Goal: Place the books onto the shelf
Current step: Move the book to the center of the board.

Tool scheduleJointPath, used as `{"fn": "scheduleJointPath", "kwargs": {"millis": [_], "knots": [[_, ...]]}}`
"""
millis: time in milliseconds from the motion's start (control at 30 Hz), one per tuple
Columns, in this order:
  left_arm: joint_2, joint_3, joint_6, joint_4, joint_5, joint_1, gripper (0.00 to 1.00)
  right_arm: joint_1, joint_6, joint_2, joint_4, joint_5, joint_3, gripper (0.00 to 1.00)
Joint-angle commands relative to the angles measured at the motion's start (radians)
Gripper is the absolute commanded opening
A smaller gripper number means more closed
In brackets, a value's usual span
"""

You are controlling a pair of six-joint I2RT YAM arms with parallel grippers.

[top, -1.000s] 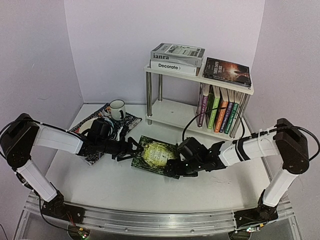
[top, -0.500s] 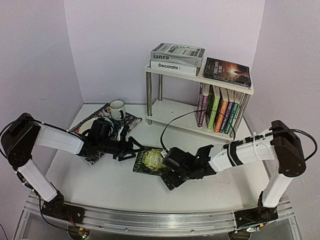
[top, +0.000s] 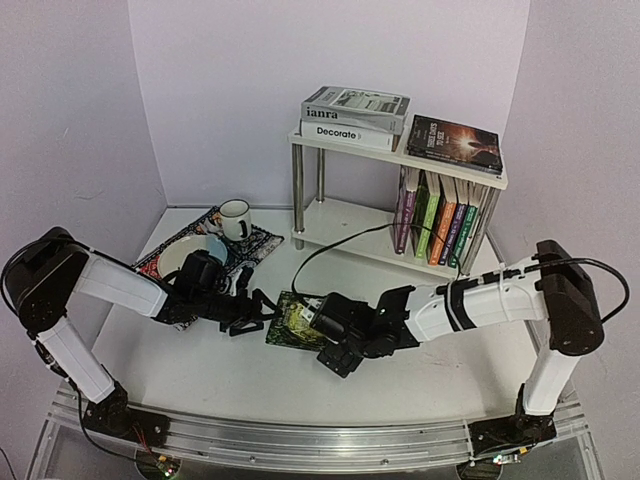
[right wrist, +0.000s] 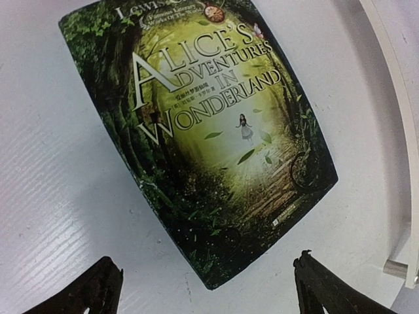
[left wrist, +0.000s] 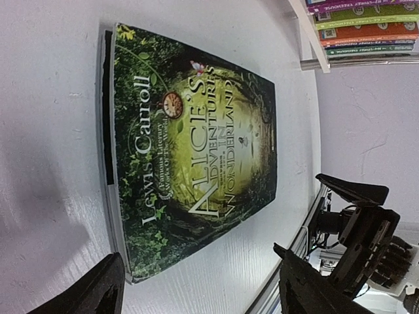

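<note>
Right hand (top: 332, 338) farther left, above book (top: 288, 320)

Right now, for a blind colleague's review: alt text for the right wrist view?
An Alice's Adventures in Wonderland paperback lies cover-up on the white table. The open fingers frame its near corner; the shelf edges the right.

We are seeing the green Alice book (right wrist: 216, 144) lying flat, cover up, before the shelf (top: 345, 222), with other books (top: 440, 225) standing and lying on it.
</note>
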State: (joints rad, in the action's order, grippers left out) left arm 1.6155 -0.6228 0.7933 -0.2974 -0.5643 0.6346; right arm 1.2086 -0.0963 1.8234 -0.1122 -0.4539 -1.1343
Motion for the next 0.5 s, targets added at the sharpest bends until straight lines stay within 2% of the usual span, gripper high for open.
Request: {"fn": "scheduleJointPath", "kwargs": {"millis": [0, 133, 233, 367, 467], "knots": [[0.017, 0.018, -0.002, -0.029, -0.015, 0.003, 0.82, -0.027, 0.085, 0.009, -0.076, -0.045, -0.039, 0.91], [0.001, 0.030, -0.004, -0.028, 0.008, 0.004, 0.82, -0.129, -0.125, -0.064, -0.034, 0.144, 0.013, 0.88], [0.014, 0.029, -0.011, -0.028, 0.017, 0.004, 0.82, -0.173, -0.292, -0.114, 0.017, 0.230, 0.065, 0.91], [0.055, 0.006, -0.012, -0.028, 0.005, 0.004, 0.82, -0.178, -0.534, -0.123, 0.101, 0.312, 0.120, 0.92], [0.081, -0.011, -0.012, -0.028, 0.000, 0.004, 0.82, -0.179, -0.673, -0.132, 0.193, 0.314, 0.184, 0.93]]}}
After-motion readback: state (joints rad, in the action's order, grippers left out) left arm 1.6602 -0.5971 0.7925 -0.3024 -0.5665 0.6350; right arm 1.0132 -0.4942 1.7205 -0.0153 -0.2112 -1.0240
